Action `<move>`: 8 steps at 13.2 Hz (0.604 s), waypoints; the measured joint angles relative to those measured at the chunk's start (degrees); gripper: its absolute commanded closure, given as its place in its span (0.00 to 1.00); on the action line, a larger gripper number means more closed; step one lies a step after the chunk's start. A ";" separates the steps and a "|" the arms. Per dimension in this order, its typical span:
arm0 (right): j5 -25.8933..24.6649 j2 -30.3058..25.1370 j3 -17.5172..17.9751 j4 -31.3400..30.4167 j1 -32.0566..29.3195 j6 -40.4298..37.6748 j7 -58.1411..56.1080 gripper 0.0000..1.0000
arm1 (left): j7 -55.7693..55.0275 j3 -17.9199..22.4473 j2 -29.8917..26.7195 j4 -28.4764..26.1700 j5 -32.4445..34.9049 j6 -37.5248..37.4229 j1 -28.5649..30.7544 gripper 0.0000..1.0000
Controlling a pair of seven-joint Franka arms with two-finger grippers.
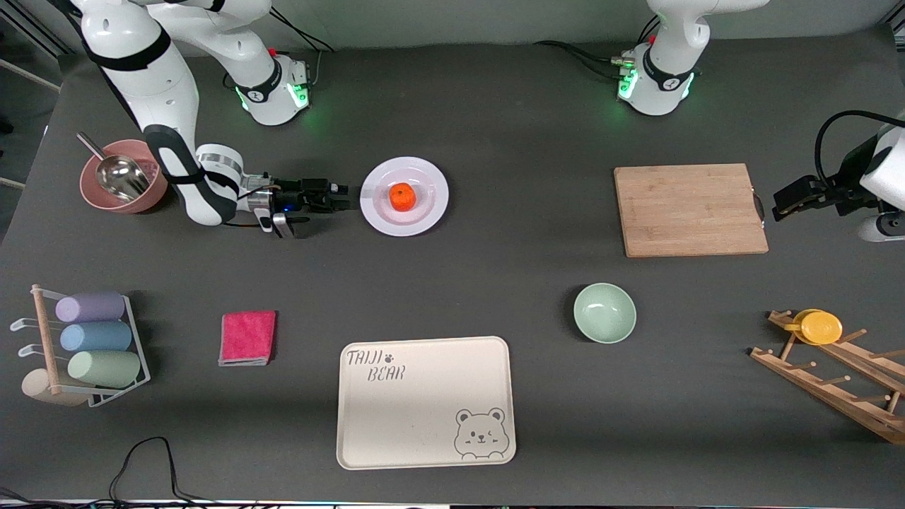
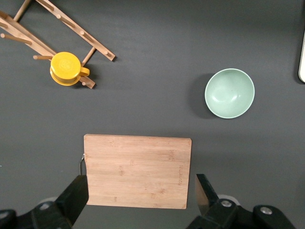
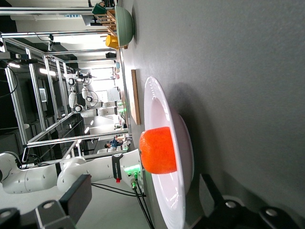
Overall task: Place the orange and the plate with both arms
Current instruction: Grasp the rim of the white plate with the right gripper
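Note:
The orange (image 1: 401, 196) sits in the middle of the white plate (image 1: 424, 177), about midway along the table on the robots' half. My right gripper (image 1: 342, 196) lies low and level beside the plate's rim on the side toward the right arm's end, open with nothing held. In the right wrist view the orange (image 3: 158, 150) rests on the plate (image 3: 164, 102), whose rim lines up between the spread fingers of the right gripper (image 3: 145, 193). My left gripper (image 1: 780, 202) hangs open and empty past the cutting board's end. It appears in its own wrist view (image 2: 141, 193) high over that board.
A wooden cutting board (image 1: 689, 209) lies toward the left arm's end, with a pale green bowl (image 1: 604, 312) and a cup rack with a yellow cup (image 1: 820, 326) nearer the camera. A cream bear tray (image 1: 424, 401), pink cloth (image 1: 247, 337), cup holder (image 1: 92, 346) and pink bowl with scoop (image 1: 120, 177) also stand here.

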 measured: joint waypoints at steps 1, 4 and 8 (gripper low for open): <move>1.04 0.27 0.00 0.00 0.68 0.00 -0.12 0.00 | 0.00 -0.40 0.00 0.09 0.00 0.00 -0.01 0.00; 3.56 0.84 0.00 0.00 2.68 0.07 -0.17 0.00 | 0.30 -1.11 0.00 0.49 0.00 -0.12 -0.01 0.00; 7.32 1.25 0.01 -0.03 5.39 0.07 -0.91 0.00 | 2.96 -1.01 0.01 1.23 0.00 -0.98 0.02 0.00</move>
